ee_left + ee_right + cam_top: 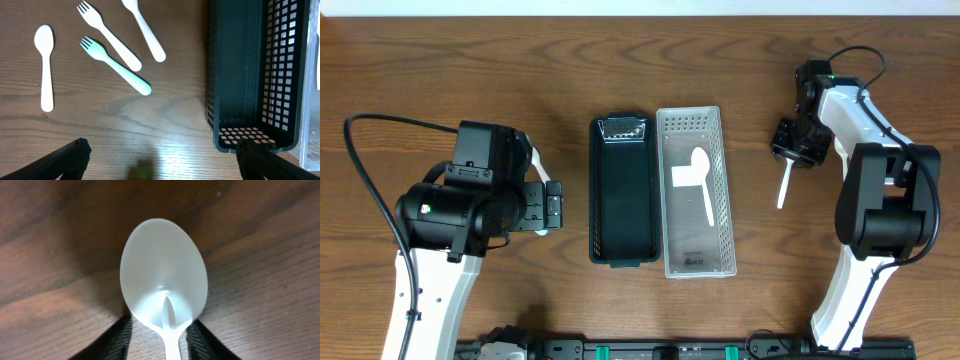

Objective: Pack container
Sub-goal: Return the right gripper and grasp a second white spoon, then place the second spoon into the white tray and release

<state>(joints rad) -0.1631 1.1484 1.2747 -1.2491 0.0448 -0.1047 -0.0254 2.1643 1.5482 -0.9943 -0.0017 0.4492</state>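
White spoon [164,275] filling right wrist view. Right gripper [167,347] closing around its neck near right edge of table [440,60], toward far side. White tray [690,120] sitting mid-table, holding second spoon [701,175]. Dark basket [596,190] sitting just beside tray, on its left. Left gripper [161,147] hanging spread, gripping nothing, near forks [107,35] by left edge. Risk: narrow neck grip letting spoon start pivoting in transit, long handle catching tray rim, spoon dropping outside.

left arm [440,215]: black round motor housings, green dot, white lower link, black cable [400,121]. right arm [850,110]: white links, black joints. left gripper [162,157]: black fingers.
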